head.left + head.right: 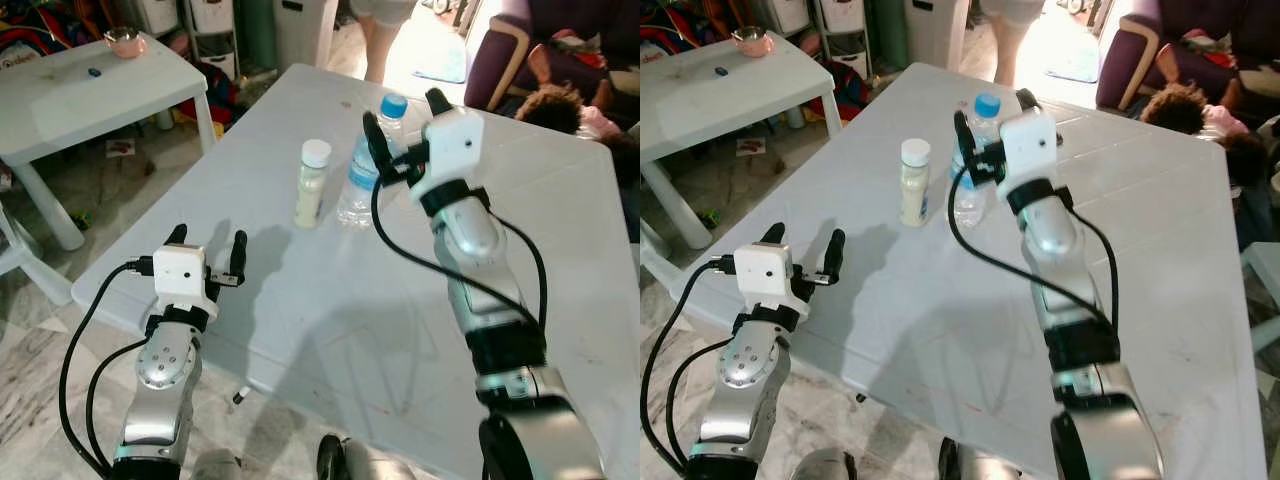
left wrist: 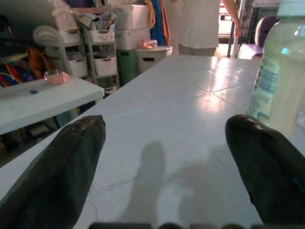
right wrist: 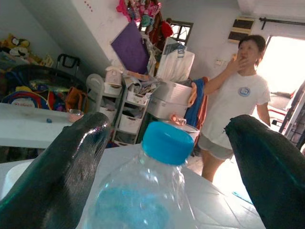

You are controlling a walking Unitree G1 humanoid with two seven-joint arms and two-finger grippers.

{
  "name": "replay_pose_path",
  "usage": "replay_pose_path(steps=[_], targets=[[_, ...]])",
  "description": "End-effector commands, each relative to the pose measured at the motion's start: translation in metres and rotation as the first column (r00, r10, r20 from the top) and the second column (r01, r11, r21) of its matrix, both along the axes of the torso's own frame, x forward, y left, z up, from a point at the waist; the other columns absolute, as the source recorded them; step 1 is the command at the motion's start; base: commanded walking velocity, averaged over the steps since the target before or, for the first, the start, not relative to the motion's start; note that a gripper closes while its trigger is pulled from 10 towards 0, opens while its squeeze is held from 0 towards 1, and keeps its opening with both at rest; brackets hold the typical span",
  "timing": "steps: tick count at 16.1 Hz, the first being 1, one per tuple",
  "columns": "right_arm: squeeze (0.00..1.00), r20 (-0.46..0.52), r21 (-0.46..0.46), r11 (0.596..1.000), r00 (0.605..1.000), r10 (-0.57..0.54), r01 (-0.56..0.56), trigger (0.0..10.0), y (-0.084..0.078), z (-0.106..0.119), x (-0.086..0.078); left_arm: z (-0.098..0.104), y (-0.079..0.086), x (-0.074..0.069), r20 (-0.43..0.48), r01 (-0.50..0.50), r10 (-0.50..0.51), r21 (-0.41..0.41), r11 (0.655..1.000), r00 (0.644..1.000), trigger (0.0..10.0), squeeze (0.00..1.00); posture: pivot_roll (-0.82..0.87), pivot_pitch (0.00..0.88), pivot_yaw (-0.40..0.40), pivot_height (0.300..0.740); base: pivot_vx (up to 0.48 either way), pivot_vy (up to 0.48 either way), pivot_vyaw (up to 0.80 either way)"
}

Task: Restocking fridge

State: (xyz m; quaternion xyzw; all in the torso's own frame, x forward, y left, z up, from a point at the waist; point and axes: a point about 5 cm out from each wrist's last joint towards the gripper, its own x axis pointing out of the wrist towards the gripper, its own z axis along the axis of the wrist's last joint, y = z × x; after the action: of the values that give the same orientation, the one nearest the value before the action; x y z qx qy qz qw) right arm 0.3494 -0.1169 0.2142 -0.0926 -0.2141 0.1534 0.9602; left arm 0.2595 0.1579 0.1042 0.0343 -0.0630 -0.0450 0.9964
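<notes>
While the label is unreadable, right claw (image 1: 405, 122) straddles water bottle (image 1: 362, 170), fingers wide

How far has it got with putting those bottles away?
Nothing looks put away: the water bottle and the white-capped bottle both stand on the table. In hand: the right gripper is open around the water bottle's blue cap, not yet closed. The left gripper hovers open near the table edge. Grasping and carrying both remain.

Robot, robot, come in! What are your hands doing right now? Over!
Right gripper open around water bottle. Left gripper open, low at table edge. White-capped bottle beside.
</notes>
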Motion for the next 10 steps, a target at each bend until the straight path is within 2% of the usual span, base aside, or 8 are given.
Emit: replay_pose_path(steps=[1, 4, 5, 7, 10], targets=[[0.0, 0.003, 0.011, 1.0, 1.0, -0.019, 0.019, 10.0, -0.005, 0.004, 0.005, 0.003, -0.001, -0.001, 0.003, 0.005, -0.005, 0.008, 1.0, 1.0, 10.0, 0.0, 0.03, 0.089, -0.068, 0.74, 0.0, 0.0, 0.0], [0.0, -0.022, 0.021, 1.0, 1.0, -0.013, 0.014, 10.0, -0.004, 0.009, 0.015, 0.003, -0.001, -0.002, 0.0, 0.009, -0.009, 0.008, 1.0, 1.0, 10.0, 0.0, 0.03, 0.089, -0.069, 0.74, 0.0, 0.0, 0.0], [0.0, -0.034, 0.031, 0.999, 0.999, -0.009, 0.01, 8.3, -0.004, 0.009, 0.017, 0.003, -0.002, -0.002, -0.002, 0.011, -0.011, 0.008, 1.0, 1.0, 10.0, 0.0, 0.03, 0.088, -0.068, 0.74, 0.0, 0.0, 0.0], [0.0, -0.046, 0.041, 0.999, 0.999, -0.003, 0.005, 0.0, -0.004, 0.012, 0.022, 0.003, -0.002, -0.002, -0.005, 0.015, -0.015, 0.009, 1.0, 1.0, 10.0, 0.0, 0.04, 0.087, -0.068, 0.74, 0.0, 0.0, 0.0], [0.0, -0.097, 0.067, 0.998, 0.995, -0.01, 0.017, 0.0, -0.002, 0.009, 0.025, 0.002, -0.003, -0.001, -0.009, 0.021, -0.021, 0.011, 1.0, 1.0, 10.0, 0.0, 0.04, 0.082, -0.068, 0.74, 0.0, 0.0, 0.0]])
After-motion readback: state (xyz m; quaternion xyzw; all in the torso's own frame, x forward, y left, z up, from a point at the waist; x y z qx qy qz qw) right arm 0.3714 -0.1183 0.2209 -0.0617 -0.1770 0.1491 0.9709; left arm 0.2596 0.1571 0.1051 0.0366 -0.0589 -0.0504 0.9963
